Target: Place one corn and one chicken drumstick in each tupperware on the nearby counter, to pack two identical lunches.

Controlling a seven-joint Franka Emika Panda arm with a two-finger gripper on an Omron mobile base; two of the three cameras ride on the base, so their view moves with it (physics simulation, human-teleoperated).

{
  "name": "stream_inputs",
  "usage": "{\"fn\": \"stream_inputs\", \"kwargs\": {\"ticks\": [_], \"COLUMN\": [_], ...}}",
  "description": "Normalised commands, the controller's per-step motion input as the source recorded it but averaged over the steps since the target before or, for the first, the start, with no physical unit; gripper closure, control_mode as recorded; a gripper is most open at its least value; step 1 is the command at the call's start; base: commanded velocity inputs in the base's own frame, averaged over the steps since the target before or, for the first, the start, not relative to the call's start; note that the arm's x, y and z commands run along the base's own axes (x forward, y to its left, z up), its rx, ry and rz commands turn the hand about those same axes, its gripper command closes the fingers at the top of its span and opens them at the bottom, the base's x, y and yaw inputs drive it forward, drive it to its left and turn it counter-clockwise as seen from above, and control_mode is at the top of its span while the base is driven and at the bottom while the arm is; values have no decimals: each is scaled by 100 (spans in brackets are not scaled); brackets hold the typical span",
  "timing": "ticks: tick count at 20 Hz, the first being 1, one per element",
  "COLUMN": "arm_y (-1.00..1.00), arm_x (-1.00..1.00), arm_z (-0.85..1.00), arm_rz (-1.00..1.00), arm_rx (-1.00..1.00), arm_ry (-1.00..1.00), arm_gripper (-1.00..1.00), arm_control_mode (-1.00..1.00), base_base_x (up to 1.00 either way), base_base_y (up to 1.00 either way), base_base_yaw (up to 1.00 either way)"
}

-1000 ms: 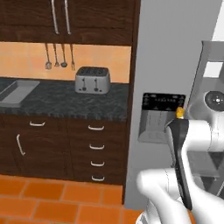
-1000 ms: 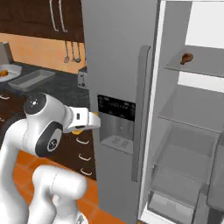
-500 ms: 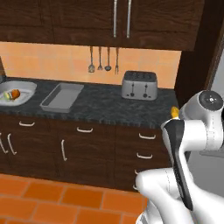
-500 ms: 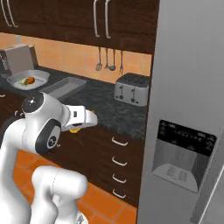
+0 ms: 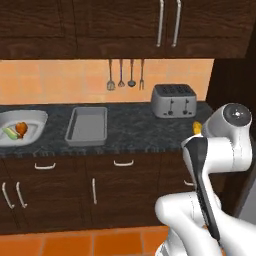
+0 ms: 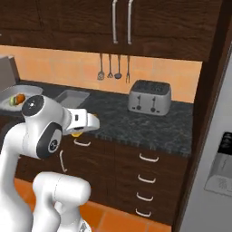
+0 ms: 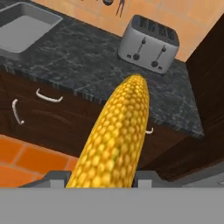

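A bumpy yellow corn [image 7: 116, 140] runs up the middle of the hand view, and my gripper [image 7: 103, 177] is shut on it. The cob also peeks out beside the arm [image 5: 198, 127] and under the hand [image 6: 77, 133]. On the dark speckled counter [image 5: 135, 132] lie two tupperware. The pale rounded tub [image 5: 35, 116] at far left holds a chicken drumstick [image 5: 21, 128] and another corn [image 5: 10, 133]. The darker grey tray [image 5: 87, 125] to its right holds nothing. My hand hangs in front of the counter's edge, right of the tray.
A silver toaster [image 5: 173, 100] stands at the counter's right end, against the orange tiled wall where utensils [image 5: 125, 75] hang. Dark drawers with silver handles [image 7: 48, 97] sit below and wall cabinets above. A grey fridge door [image 6: 217, 163] borders the right.
The whole scene has slid right as the base turned left: the fridge has gone to the edge and the tub and tray have come into view. The corn stays in my gripper.
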Motion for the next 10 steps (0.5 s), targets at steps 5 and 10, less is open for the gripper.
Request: {"fn": "stream_inputs", "kwargs": {"ticks": [5,10], "arm_y": [0,0], "arm_x": [0,0], "arm_z": [0,0], "arm_rz": [0,0], "arm_rx": [0,0], "arm_ry": [0,0], "arm_gripper": [100,100], "arm_control_mode": [100,100], "base_base_x": [74,76], "base_base_y": [100,99], "base_base_yaw": [-25,-15]}}
